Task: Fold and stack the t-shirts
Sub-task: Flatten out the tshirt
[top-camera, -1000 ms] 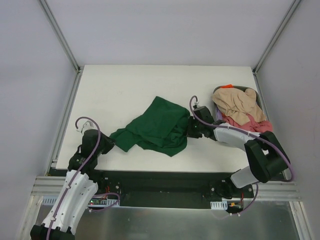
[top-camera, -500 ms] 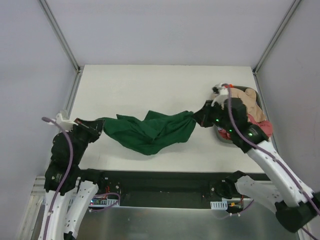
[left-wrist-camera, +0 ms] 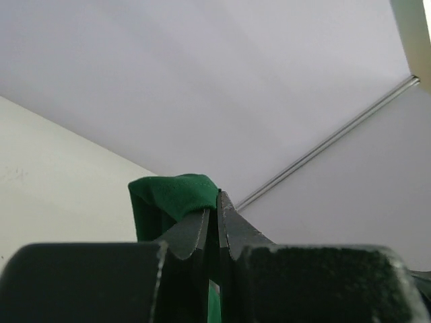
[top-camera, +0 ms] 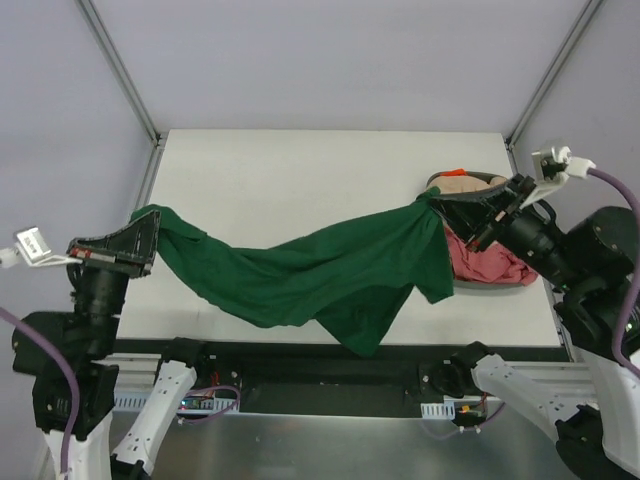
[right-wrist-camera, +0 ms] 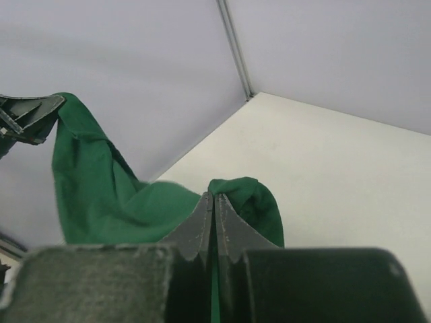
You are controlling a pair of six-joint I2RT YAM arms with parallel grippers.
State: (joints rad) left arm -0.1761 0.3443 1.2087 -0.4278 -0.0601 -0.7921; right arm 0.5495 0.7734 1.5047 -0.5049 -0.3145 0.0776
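The dark green t-shirt (top-camera: 320,275) hangs stretched in the air between my two grippers, sagging low in the middle above the table's front. My left gripper (top-camera: 150,217) is shut on its left corner, raised high at the left; the pinched fold shows in the left wrist view (left-wrist-camera: 176,195). My right gripper (top-camera: 432,197) is shut on its right corner, raised at the right; the cloth (right-wrist-camera: 101,195) shows in the right wrist view. The beige t-shirt (top-camera: 468,186) and the pink-red t-shirt (top-camera: 490,265) lie heaped at the table's right edge, with an orange bit (top-camera: 455,172) on top.
The white table (top-camera: 290,180) is ringed by grey walls with metal frame rails (top-camera: 120,70) at the back corners. The heap of shirts sits in a dark basket (top-camera: 480,180) at the right edge.
Both arms have lifted up and pulled apart. The green shirt went from a crumpled heap on the table to a long stretched span hanging between the grippers.
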